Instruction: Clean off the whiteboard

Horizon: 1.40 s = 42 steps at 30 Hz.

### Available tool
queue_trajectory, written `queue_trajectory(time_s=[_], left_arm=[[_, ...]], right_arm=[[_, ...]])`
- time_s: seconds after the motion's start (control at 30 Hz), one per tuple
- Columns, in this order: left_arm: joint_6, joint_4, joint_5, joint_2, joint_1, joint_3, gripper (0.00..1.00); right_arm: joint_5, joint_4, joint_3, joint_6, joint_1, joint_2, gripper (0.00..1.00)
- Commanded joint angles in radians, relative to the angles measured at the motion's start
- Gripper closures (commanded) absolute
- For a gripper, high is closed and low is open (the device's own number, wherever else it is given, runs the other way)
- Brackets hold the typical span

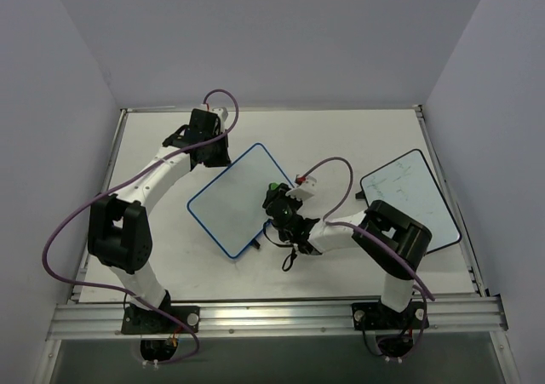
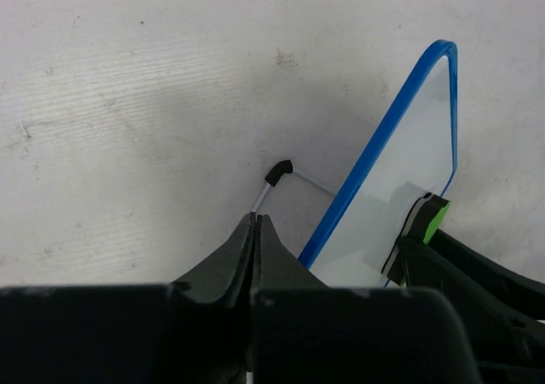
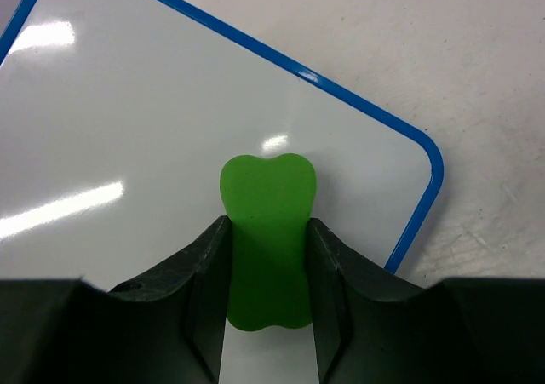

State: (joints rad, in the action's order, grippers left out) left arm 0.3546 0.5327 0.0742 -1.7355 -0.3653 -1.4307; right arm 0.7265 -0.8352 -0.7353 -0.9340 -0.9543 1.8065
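1. Top external view first: places the whiteboard (image 1: 232,198) on the table (image 1: 341,137), turned cornerwise between the two arms and well apart from the black-framed board (image 1: 411,198) off to the right.
2. Shows no black scribbles on its face from above; reads as plain white inside the thin blue frame.
3. Seen from the right wrist, agrees with that: a clean, glossy surface with only a few glints of light, close to one rounded corner of the frame.
4. Finds the right gripper (image 3: 268,224) clamped on a green eraser (image 3: 266,188), squeezing it at the waist and poised over the board near that corner. Cannot tell for certain whether the eraser presses on the surface or sits just above it.
5. Seen from the left wrist, finds the left gripper (image 2: 256,222) with fingers pressed flat together, apparently nipping the thin wire leg (image 2: 264,198) that ends in a small black foot (image 2: 278,173), just beside the board's blue edge. Looks like a steadying hold, not a wiping one.
6. Judged on this: wiping mostly done, perhaps wholly. Cannot vouch for the patch hidden beneath the eraser and the right fingers.
7. Probably left: one last pass over that hidden patch if any ink remains, then lifting the eraser clear and letting go of the leg.
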Motion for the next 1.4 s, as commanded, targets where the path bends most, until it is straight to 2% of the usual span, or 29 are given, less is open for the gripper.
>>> queue_trajectory(time_s=[0.0, 0.23, 0.5, 0.67, 1.03, 1.2, 1.37], left_arm=[[0.001, 0.047, 0.061, 0.028, -0.032, 0.006, 0.98], [0.001, 0.046, 0.064, 0.031, -0.032, 0.006, 0.98], [0.001, 0.043, 0.064, 0.033, -0.032, 0.007, 0.98], [0.003, 0.042, 0.067, 0.033, -0.032, 0.007, 0.98], [0.004, 0.049, 0.059, 0.037, -0.031, -0.002, 0.98], [0.006, 0.050, 0.052, 0.040, -0.031, -0.004, 0.97], [0.011, 0.046, 0.045, 0.047, -0.029, -0.007, 0.94]], right_arm=[[-0.117, 0.169, -0.025, 0.043, 0.038, 0.083, 1.00], [-0.144, 0.171, -0.097, 0.107, -0.018, 0.125, 1.00], [-0.140, 0.215, -0.216, 0.158, -0.197, 0.157, 1.00], [-0.170, 0.223, -0.251, 0.175, -0.244, 0.152, 1.00], [-0.145, 0.284, -0.190, 0.212, -0.179, -0.021, 1.00], [-0.214, 0.315, -0.136, 0.211, -0.031, -0.114, 1.00], [-0.196, 0.424, -0.116, 0.242, 0.075, -0.219, 1.00]])
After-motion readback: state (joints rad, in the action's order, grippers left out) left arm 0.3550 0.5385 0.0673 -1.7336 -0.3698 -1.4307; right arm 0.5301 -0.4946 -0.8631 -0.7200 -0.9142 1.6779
